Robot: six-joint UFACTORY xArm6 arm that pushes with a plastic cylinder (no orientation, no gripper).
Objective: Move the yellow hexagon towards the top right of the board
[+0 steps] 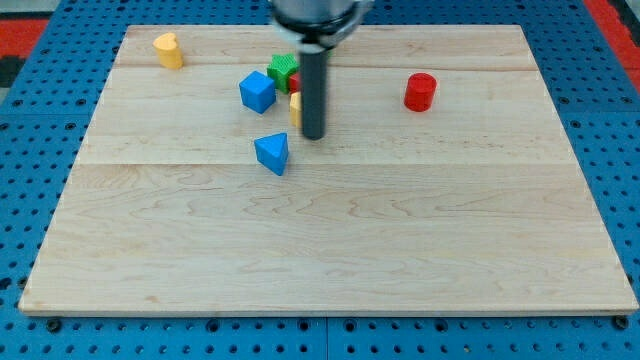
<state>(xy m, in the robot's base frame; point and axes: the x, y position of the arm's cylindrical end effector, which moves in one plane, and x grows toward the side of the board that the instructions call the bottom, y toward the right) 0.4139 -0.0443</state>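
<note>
My tip (313,136) is at the end of the dark rod, above the middle of the board toward the view's top. Just left of the rod a sliver of a yellow block (295,108) shows; most of it is hidden behind the rod, so its shape cannot be made out. A second yellow block (168,49) with a rounded shape sits at the view's top left. The tip stands touching or nearly touching the hidden yellow block's right side.
A blue cube (257,91) sits left of the rod. A green block (284,70) and a sliver of a red block (295,83) lie behind it. A blue triangular block (272,153) lies below-left of the tip. A red cylinder (421,92) stands at the right.
</note>
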